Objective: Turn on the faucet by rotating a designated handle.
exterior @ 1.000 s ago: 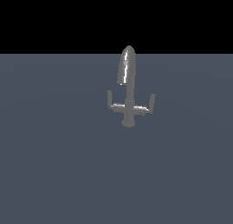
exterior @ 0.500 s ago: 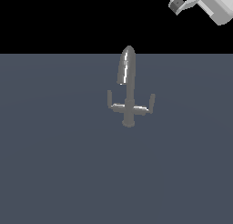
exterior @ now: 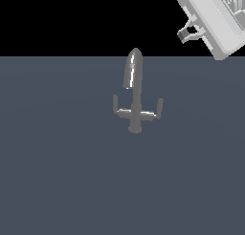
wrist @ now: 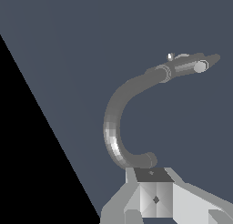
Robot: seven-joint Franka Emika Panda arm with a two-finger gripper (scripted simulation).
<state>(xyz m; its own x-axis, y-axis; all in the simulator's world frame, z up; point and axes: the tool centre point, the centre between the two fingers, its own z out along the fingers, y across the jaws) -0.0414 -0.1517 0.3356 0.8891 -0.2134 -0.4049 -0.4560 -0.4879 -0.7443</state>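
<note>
Small grey metal faucet (exterior: 135, 98) mid-desk (exterior: 57, 181); lighter L-shaped handle (exterior: 152, 112) on exterior view's right. White gripper (exterior: 187, 32) high, far right, well apart; spread or closed, cannot tell. Risks: catching arched spout, taking darker lever (exterior: 117, 108).

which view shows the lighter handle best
The exterior view: the handle sticks out sideways from the faucet with its upturned tip clear. The wrist view sees the arched spout side-on, with both levers bunched end-on at the far end, hard to tell apart.
</note>
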